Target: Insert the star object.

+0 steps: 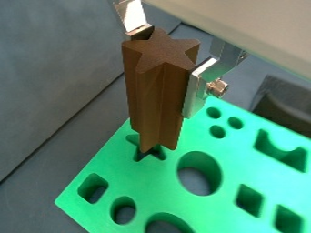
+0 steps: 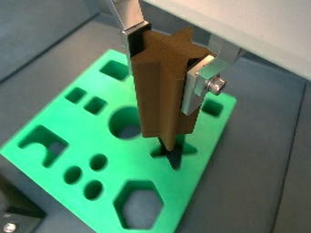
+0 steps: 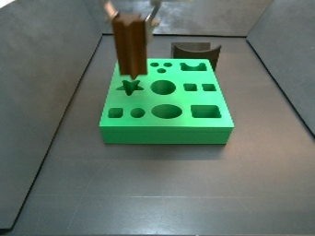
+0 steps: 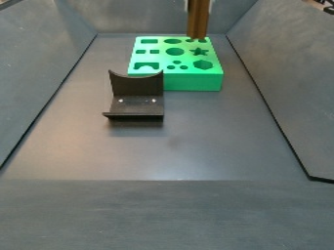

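Observation:
The star object (image 1: 155,91) is a tall brown peg with ridged sides, held upright. My gripper (image 1: 170,53) is shut on its upper end, one silver finger on each side, as both wrist views show (image 2: 166,59). The peg's lower end hangs just over the star-shaped hole (image 1: 148,151) (image 2: 172,155) near the middle of one side edge of the green block (image 1: 152,187) (image 2: 134,168). I cannot tell whether the tip touches the hole. In both side views the star object (image 3: 129,46) (image 4: 198,18) stands over the green block (image 3: 167,135) (image 4: 196,79), with the gripper (image 3: 133,9) at the frame's upper edge.
The green block has several other holes: round, square, hexagonal and arched. The dark fixture (image 4: 135,95) stands on the grey floor beside the block, and also shows behind it (image 3: 197,51). Dark walls enclose the floor.

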Robot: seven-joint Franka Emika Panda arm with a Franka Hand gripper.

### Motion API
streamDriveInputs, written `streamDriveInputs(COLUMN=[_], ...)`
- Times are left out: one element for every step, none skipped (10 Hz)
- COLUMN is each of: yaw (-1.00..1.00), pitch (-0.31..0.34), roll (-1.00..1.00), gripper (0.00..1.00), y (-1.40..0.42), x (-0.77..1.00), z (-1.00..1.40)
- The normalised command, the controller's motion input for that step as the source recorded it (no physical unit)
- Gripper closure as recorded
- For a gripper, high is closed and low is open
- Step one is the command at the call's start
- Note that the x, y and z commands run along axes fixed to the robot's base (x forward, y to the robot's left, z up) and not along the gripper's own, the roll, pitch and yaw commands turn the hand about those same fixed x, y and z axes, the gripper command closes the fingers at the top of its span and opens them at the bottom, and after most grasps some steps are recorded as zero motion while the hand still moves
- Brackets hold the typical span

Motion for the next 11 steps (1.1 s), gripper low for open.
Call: streamDriveInputs(yaw=[-0.06,0.0,0.04,0.02,0.04,0.07,0.12,0.17,0.18,0.18,0.15], pitch=[-0.223,-0.183,-0.02,0.021,0.079,0.074,0.026,0.0,-0.011,-0.026,-0.011], roll=[0.0,0.0,0.01,0.13,0.23,0.3,0.37,0.39,0.37,0.32,0.3], gripper=[1.0,1.0,1.0,1.0,1.0,1.0,1.0,1.0,1.0,1.0,1.0], y=[0.03,0.01,0.01,0.04,0.07,0.04,0.0,0.0,0.0,0.0,0.0], x=[-0.41,-0.08,0.23,0.31,0.29,0.18,0.0,-0.07,-0.04,0.0,0.01], z=[-0.64,-0.58,-0.44,-0.4,-0.39,-0.42,-0.49,-0.57,-0.62,-0.65,-0.71])
